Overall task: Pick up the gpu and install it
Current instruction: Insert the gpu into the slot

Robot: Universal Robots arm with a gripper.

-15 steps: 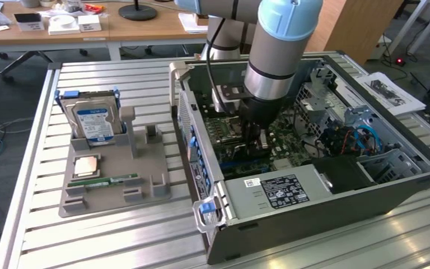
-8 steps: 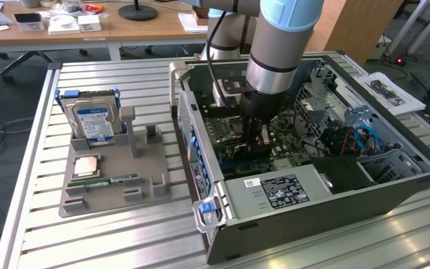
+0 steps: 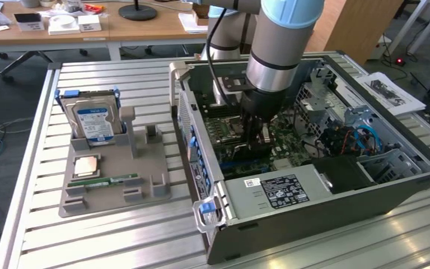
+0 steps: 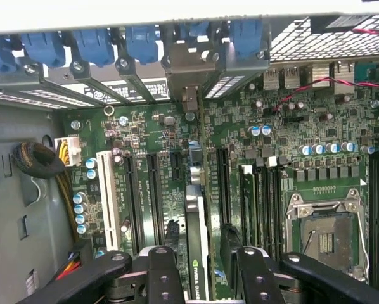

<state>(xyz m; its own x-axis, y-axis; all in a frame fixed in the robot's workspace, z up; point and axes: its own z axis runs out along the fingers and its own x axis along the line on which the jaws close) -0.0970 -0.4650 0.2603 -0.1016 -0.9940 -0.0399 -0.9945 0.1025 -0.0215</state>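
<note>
we see the gripper point(image 4: 201, 234) down inside the open computer case point(image 3: 394, 185), its jaws part open around the gpu point(image 4: 196, 209). the card stands on edge between the black fingers point(image 4: 161, 275), over the green motherboard point(image 4: 284, 126), among its long dark slots. we cannot tell whether the card touches a slot. its far end points toward the blue clips point(image 4: 142, 41).

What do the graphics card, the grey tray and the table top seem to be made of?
The graphics card: dark matte cover, probably plastic, with printed logo. The grey tray: matte plastic, likely; dull grey, moulded blocks. The table top: silvery metal, perhaps aluminium; ribbed slats with soft sheen.
</note>
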